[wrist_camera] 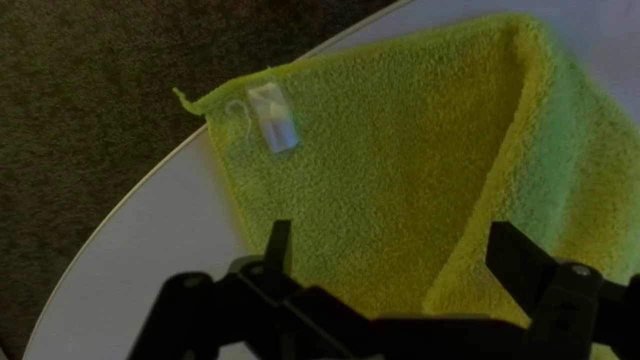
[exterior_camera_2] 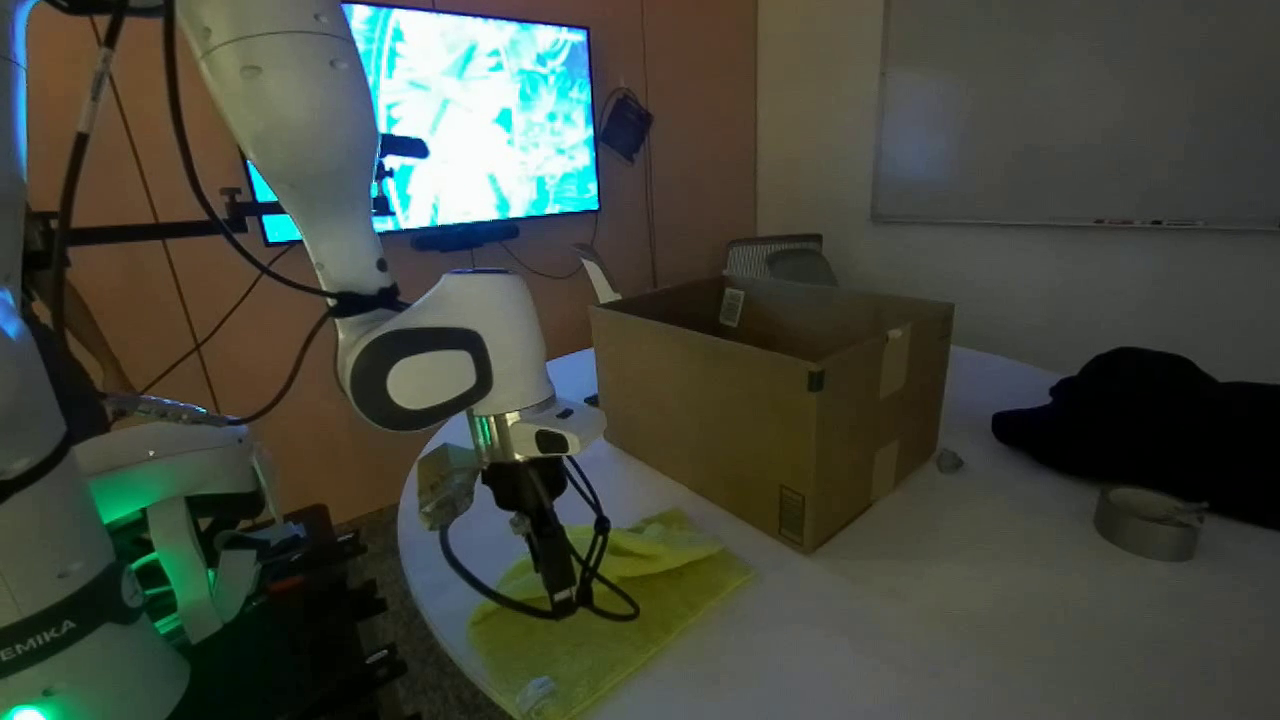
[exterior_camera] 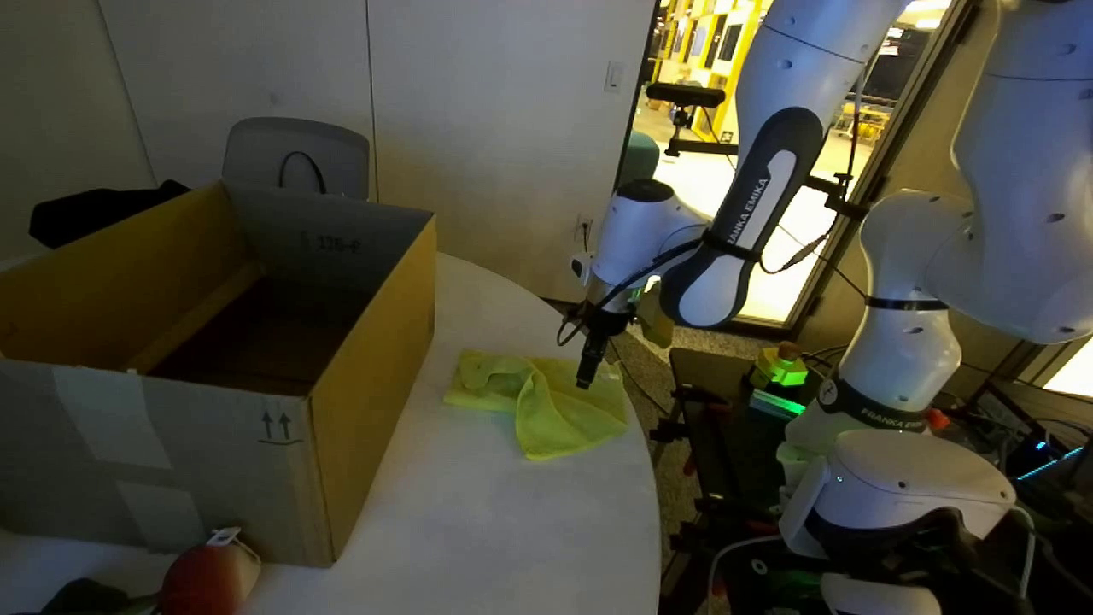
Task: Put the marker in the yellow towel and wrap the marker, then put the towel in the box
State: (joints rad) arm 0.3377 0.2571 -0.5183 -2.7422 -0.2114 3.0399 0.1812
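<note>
"Yellow towel (wrist_camera: 380, 150): where is it lying?"

"On the white bench (exterior_camera: 512, 530), partly folded over, one corner poking past the edge in the wrist view."

"And the arm (exterior_camera: 768, 196), how is it posed?"

"Forearm slanting down, wrist above the towel, aimed downward in both exterior views."

"What stands nearby?"

"An open-topped cardboard box (exterior_camera: 367, 384), near the towel yet apart from it."

"And the gripper (wrist_camera: 390, 237)?"

"Jaws wide apart, yellow cloth showing in the gap: one jaw near the towel's edge, the other over the folded part. Whether either touches the cloth, I can't tell."

"Anything smaller?"

"A white tag (wrist_camera: 272, 117), near that overhanging corner."
</note>
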